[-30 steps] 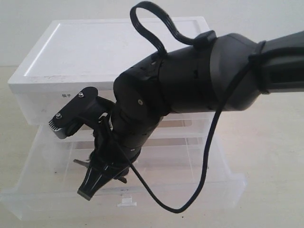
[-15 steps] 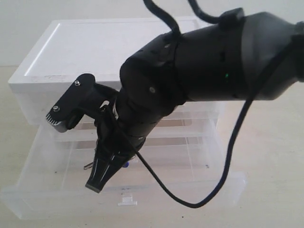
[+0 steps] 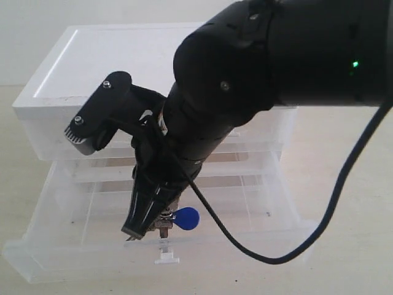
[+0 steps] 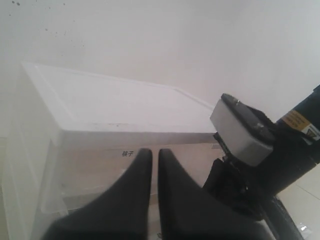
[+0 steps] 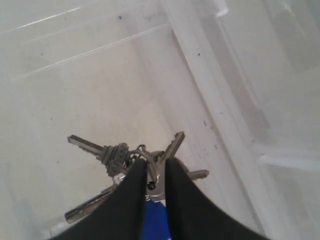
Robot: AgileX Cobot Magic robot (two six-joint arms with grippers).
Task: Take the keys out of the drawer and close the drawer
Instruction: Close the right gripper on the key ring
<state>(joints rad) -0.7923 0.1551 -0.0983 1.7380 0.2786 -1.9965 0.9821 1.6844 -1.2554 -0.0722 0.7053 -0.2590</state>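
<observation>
The keys (image 5: pixel 150 167) lie in the open drawer (image 3: pixel 61 258), near its front wall. In the right wrist view they fan out around their ring, with the blue fob (image 3: pixel 186 218) just beside the fingertips. The right fingers (image 5: pixel 131 200) straddle the ring and are pinched in on it with only a narrow slot between them, so treat this as a grasp on the keys. You cannot tell from either view whether the bunch is clear of the drawer floor or resting on it. The step in hand is therefore the extraction, at the point where the grip is made and the lift is due. For the next move, raise the right arm (image 3: pixel 276 61) straight up until the lowest key clears the front wall, since a hanging key can catch on the clear plastic rim. Then carry the bunch out over the counter (image 3: pixel 344 184) and set it down well apart from the drawer's path. The left fingers (image 4: pixel 135 190) are clenched on nothing and point toward the front of the white cabinet (image 3: pixel 123 61), above the drawer. They appear well placed for the closing push. The drawer stands pulled fully forward, so closing it is not yet begun. Apply that push near the small tab (image 3: pixel 164 255) at the middle of the front wall so that the drawer runs in square.
</observation>
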